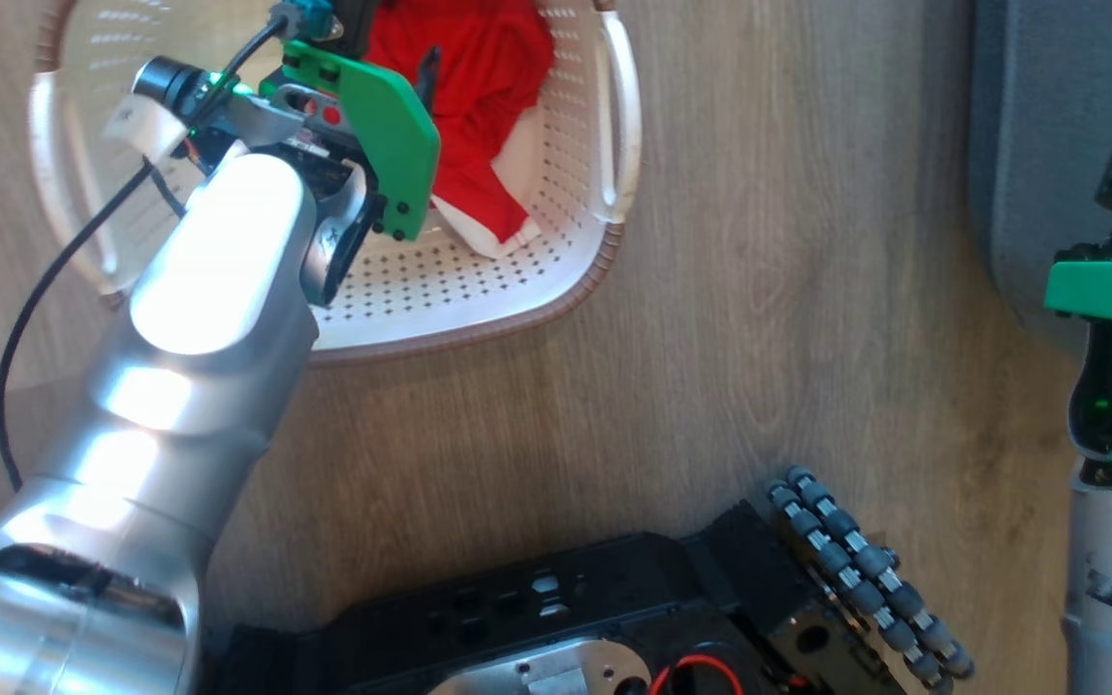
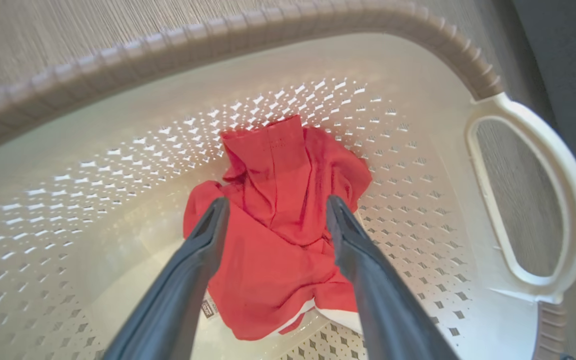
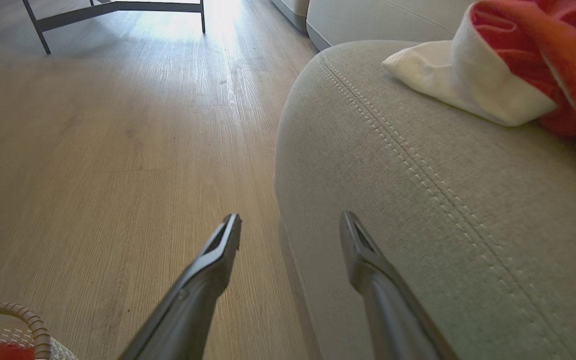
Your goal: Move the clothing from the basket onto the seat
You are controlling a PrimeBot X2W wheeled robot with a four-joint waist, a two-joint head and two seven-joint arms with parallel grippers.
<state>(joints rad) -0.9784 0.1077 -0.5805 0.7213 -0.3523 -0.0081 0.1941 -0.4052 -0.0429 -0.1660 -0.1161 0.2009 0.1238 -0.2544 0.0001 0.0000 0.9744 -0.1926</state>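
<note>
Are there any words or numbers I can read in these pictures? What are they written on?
No text here can be read.
Small white label at the edge of the red clothing, down in the basket: dark print, too small to read.

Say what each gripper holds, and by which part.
Nothing is held. The left gripper stands open over the clothing in the basket; the right gripper stands open by the seat.
</note>
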